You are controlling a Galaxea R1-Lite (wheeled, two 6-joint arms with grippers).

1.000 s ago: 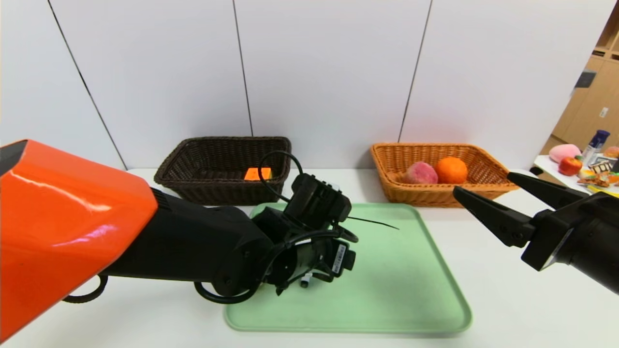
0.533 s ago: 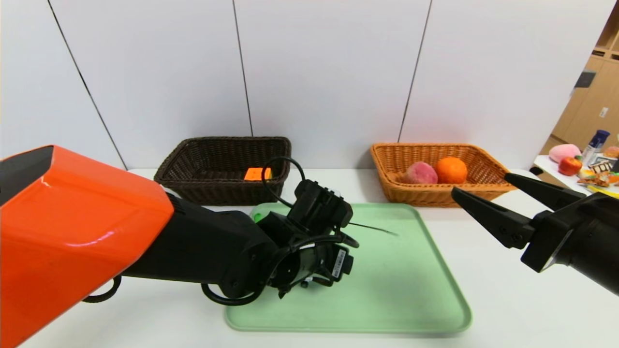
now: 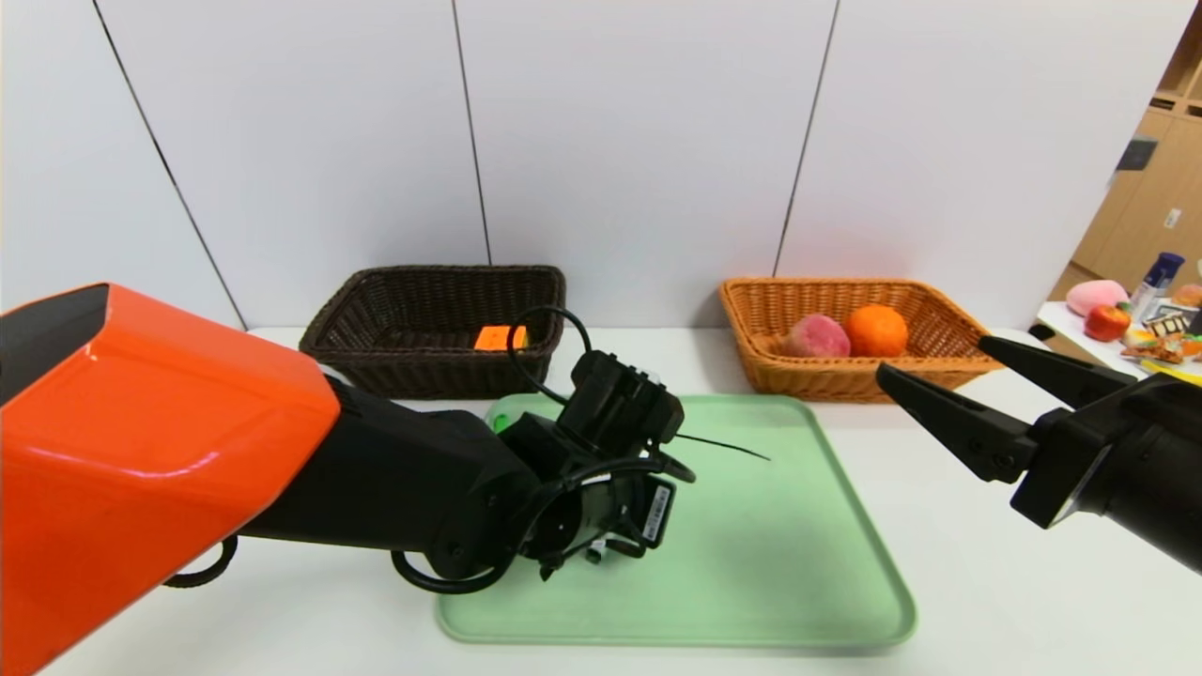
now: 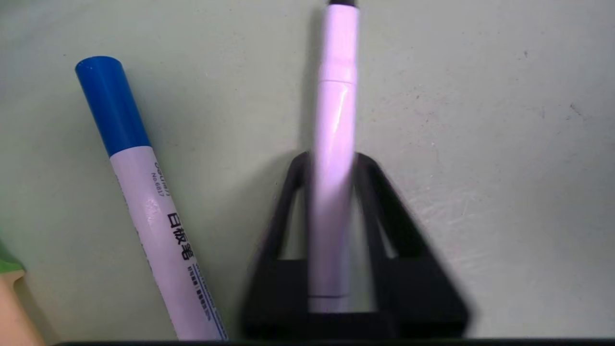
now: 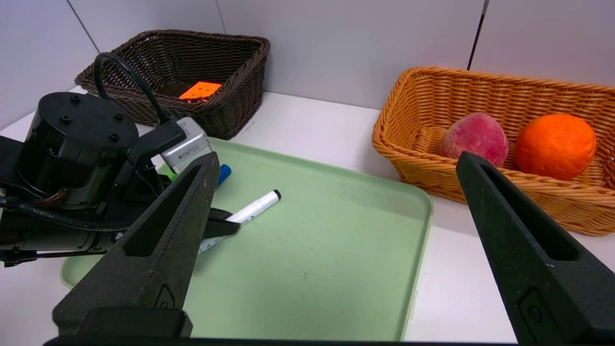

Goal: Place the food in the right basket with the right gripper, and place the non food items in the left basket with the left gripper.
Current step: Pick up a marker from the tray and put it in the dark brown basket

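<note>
Our left gripper point(image 4: 330, 168) clamped on the black-capped whiteboard marker point(image 4: 334, 144) over the green tray point(image 3: 798, 563), our right gripper point(image 3: 948, 376) spread wide, near the orange basket point(image 3: 845, 376).

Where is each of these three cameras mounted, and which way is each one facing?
Head view: on the robot's head, looking forward and down at the green tray, both baskets and both arms.
Left wrist view: on the left arm's wrist, looking straight down at the tray; the left hand is shut on a black-capped marker, with a blue-capped marker beside it.
Right wrist view: on the right arm's wrist, looking across the tray between the open right hand.
Shared: the wrist views both show the black-capped marker.
</note>
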